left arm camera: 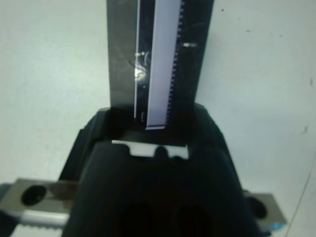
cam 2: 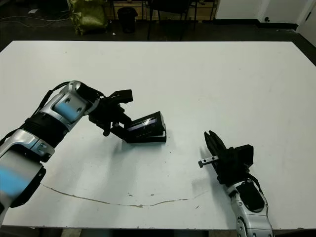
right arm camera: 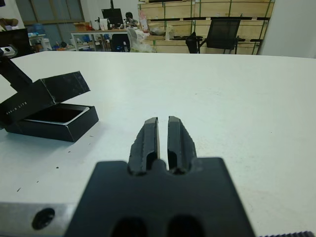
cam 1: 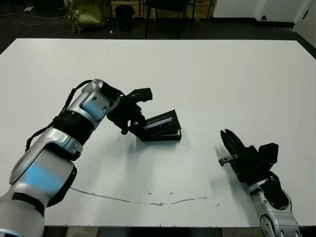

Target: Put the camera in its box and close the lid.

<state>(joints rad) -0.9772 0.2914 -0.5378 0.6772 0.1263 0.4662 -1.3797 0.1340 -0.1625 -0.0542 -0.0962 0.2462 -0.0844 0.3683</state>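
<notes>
The box (cam 1: 163, 136), a shallow black tray, sits on the white table a little left of centre. In the right wrist view its white lining (right arm camera: 79, 109) shows around a dark slim shape that looks like the camera (right arm camera: 57, 115). The lid (cam 1: 161, 120), black with a glossy strip, is tilted above the box, its right end raised and its left end low. My left gripper (cam 1: 133, 123) is shut on the lid's left end, and the lid (left arm camera: 158, 59) rises from between its fingers. My right gripper (cam 1: 228, 139) is shut on nothing, low over the table to the right of the box.
A thin dark crack line (cam 1: 148, 202) runs across the table near the front edge. Chairs (cam 1: 165, 7) and a green bag (cam 1: 89, 15) stand on the floor beyond the far edge. Bare table lies between the box and my right gripper.
</notes>
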